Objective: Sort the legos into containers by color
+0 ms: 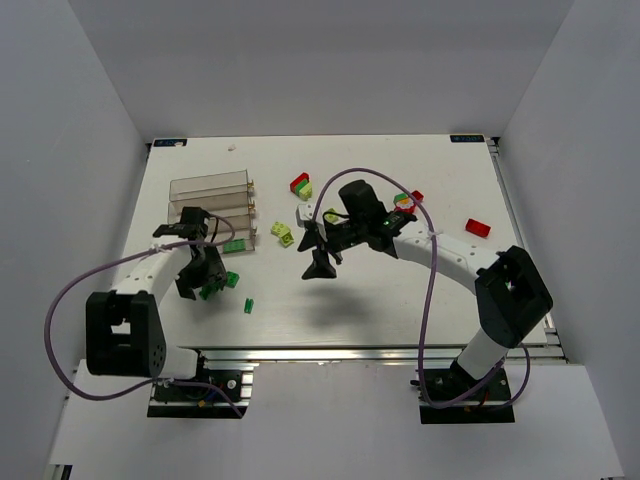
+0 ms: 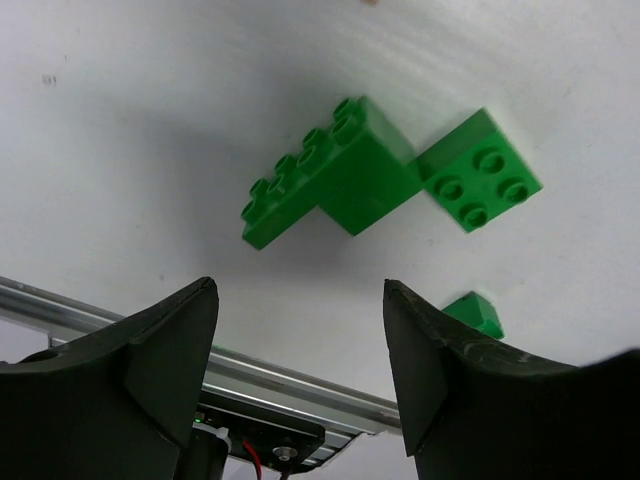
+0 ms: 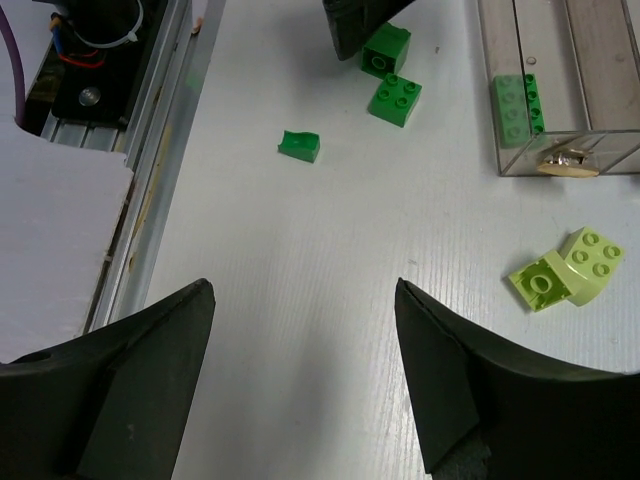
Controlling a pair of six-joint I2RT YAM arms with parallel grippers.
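Note:
Two dark green legos lie touching on the table, with a small green piece close by. My left gripper hovers open just short of them, holding nothing. The clear containers tray holds green bricks in one compartment. My right gripper stands open and empty over bare table mid-scene. Lime legos lie beside it. Red legos sit farther back and right.
The table's near edge is an aluminium rail with the arm bases in front of it. White walls enclose the table on three sides. A small multi-coloured piece and a small red one lie by the right arm's forearm.

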